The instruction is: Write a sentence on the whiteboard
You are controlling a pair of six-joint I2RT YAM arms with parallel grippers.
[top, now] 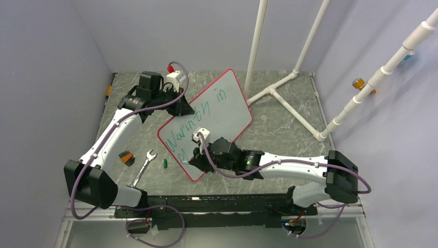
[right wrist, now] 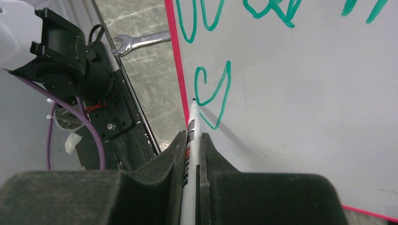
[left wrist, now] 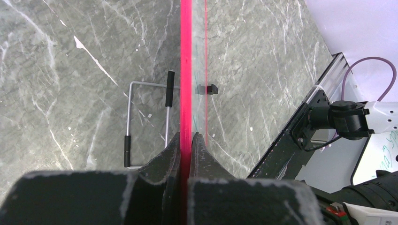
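Observation:
The whiteboard point(top: 227, 116), white with a red rim, is held askew above the middle of the table. The sentence point(top: 205, 110) in green reads "Warmth in", and a second line opens with a y-like letter point(right wrist: 223, 91). My left gripper point(top: 185, 107) is shut on the board's far-left edge; in the left wrist view the red rim point(left wrist: 186, 70) runs straight between the fingers of the left gripper point(left wrist: 187, 138). My right gripper point(top: 195, 157) is shut on a white marker point(right wrist: 192, 122). Its tip rests on the board point(right wrist: 305, 117) beside that letter, near the rim.
A wrench point(top: 143, 168), a small green cap point(top: 165, 163) and an orange-and-black piece point(top: 126, 156) lie left of the board. White pipe framing point(top: 281, 93) stands at the back right. A wire loop with black grips point(left wrist: 148, 124) shows beside the board.

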